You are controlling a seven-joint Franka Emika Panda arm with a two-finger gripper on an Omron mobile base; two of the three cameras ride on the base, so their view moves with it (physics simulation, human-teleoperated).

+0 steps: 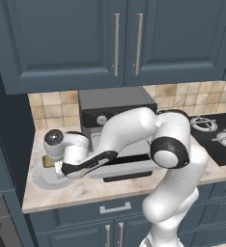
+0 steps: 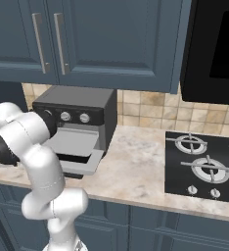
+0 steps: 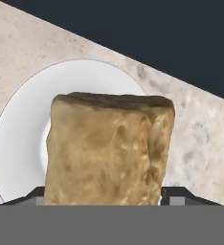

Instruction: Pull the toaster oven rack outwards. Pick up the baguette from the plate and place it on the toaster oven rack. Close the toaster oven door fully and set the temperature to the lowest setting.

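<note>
Golden, pitted crust marks the blocky baguette (image 3: 109, 148), held above the smooth round white plate (image 3: 18, 139); the gripper (image 3: 104, 198) straddles it, jaws wide, dark tips at either flank. Mottled beige stone forms the counter (image 1: 86, 190) beneath. Beside the plate sits the boxy toaster oven (image 2: 80, 115), its door (image 2: 87, 165) dropped open, flat pale rack (image 2: 72, 141) inside, unlabelled silver knobs (image 2: 75, 117) above.

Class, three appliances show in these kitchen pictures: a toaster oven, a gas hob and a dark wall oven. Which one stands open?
The toaster oven: its door is folded down with the rack showing; the gas hob and the wall oven show no opening.
</note>
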